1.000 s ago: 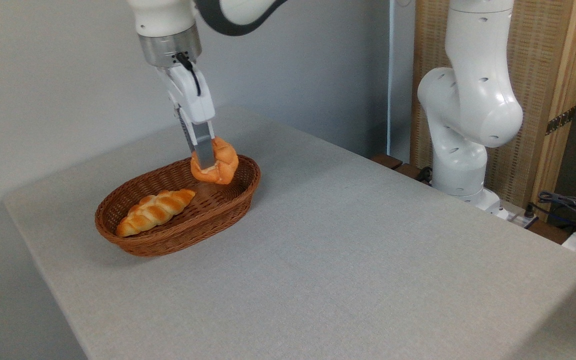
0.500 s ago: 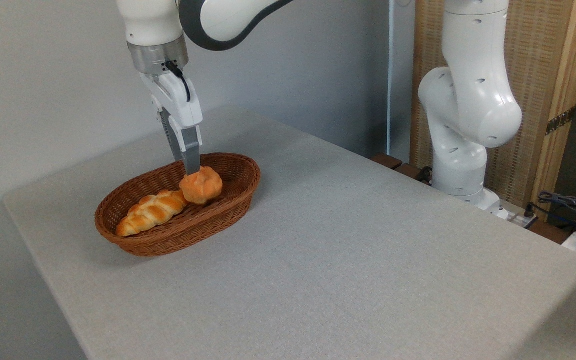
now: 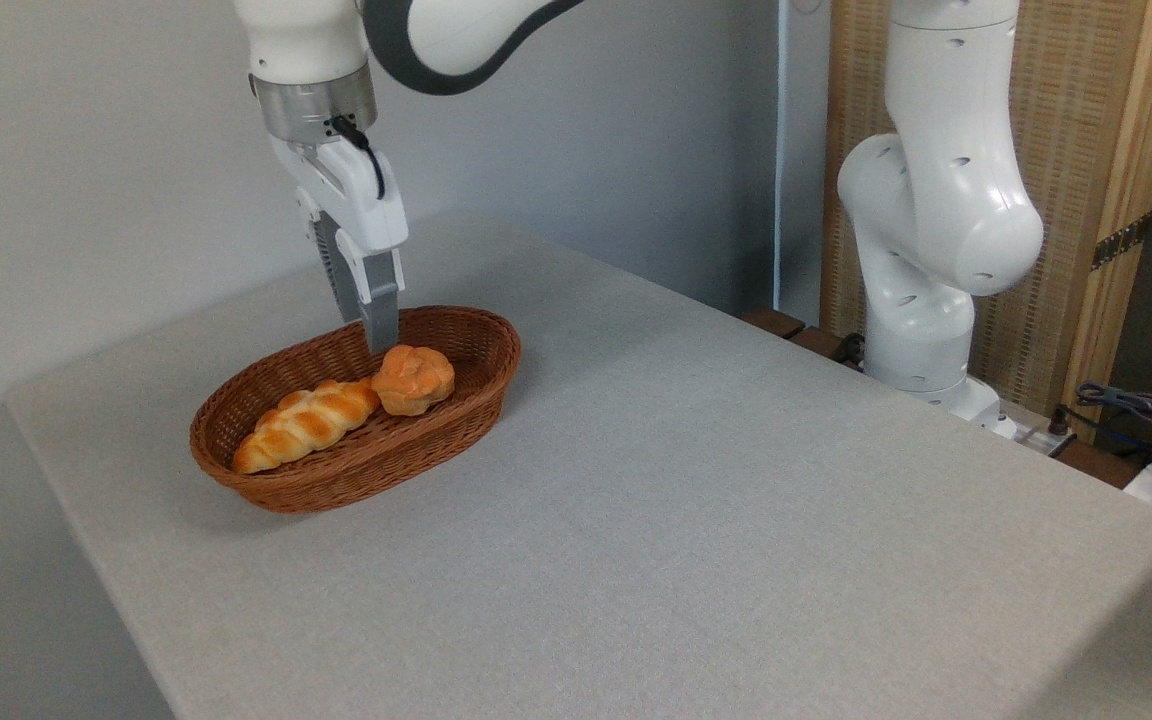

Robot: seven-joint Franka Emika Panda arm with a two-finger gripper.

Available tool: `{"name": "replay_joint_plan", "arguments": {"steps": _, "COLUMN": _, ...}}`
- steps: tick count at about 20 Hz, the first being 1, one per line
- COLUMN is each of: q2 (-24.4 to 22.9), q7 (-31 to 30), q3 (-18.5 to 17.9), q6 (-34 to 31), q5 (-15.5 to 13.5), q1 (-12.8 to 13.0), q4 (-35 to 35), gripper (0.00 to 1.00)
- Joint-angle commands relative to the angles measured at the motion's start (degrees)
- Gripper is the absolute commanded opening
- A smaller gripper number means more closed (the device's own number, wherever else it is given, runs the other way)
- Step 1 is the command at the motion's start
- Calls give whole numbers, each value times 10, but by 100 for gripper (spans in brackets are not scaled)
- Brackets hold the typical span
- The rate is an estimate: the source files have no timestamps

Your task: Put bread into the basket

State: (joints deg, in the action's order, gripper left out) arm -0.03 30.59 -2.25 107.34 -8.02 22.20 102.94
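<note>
The bread (image 3: 413,379), a round knotted golden-orange bun, lies inside the oval brown wicker basket (image 3: 481,395), at its right half, resting against the tip of a long braided loaf (image 3: 305,424). My gripper (image 3: 367,333) hangs just above and slightly left of the bun, over the basket's back rim. It is open, with nothing between its grey fingers (image 3: 382,318). The near fingertip ends right by the bun's upper left edge.
The basket stands on the left part of a grey cloth-covered table (image 3: 696,520). The arm's white base (image 3: 936,220) rises beyond the table's far right edge, with cables (image 3: 1136,410) beside it. A wall runs close behind the basket.
The bun went from hanging in the shut gripper above the basket's right rim down to the basket floor. The fingers opened, the bun rolled slightly right, and the gripper stayed at about the same height.
</note>
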Motion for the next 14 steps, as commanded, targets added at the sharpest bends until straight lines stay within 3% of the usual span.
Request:
{"name": "replay_joint_plan", "arguments": {"steps": 1, "q2": -22, "q7": 2, "q3": -82, "q6": -75, "q5": 2, "q1": 2, "q4": -55, "gripper": 100}}
{"name": "replay_joint_plan", "arguments": {"steps": 3, "q2": -18, "q7": 4, "q3": -117, "q6": -107, "q5": 22, "q1": 2, "q4": -87, "gripper": 100}}
{"name": "replay_joint_plan", "arguments": {"steps": 5, "q2": -18, "q7": 11, "q3": -137, "q6": -107, "q5": 23, "q1": 0, "q4": -89, "gripper": 100}}
{"name": "replay_joint_plan", "arguments": {"steps": 7, "q2": -19, "q7": 25, "q3": -138, "q6": -108, "q5": 23, "q1": -15, "q4": -91, "gripper": 100}}
{"name": "replay_joint_plan", "arguments": {"steps": 9, "q2": -19, "q7": 39, "q3": -119, "q6": -110, "q5": 22, "q1": -50, "q4": -90, "gripper": 100}}
{"name": "replay_joint_plan", "arguments": {"steps": 12, "q2": -18, "q7": 46, "q3": -59, "q6": -120, "q5": 22, "q1": -114, "q4": -91, "gripper": 100}}
{"name": "replay_joint_plan", "arguments": {"steps": 14, "q2": -18, "q7": 46, "q3": -38, "q6": -120, "q5": 23, "q1": -133, "q4": -91, "gripper": 100}}
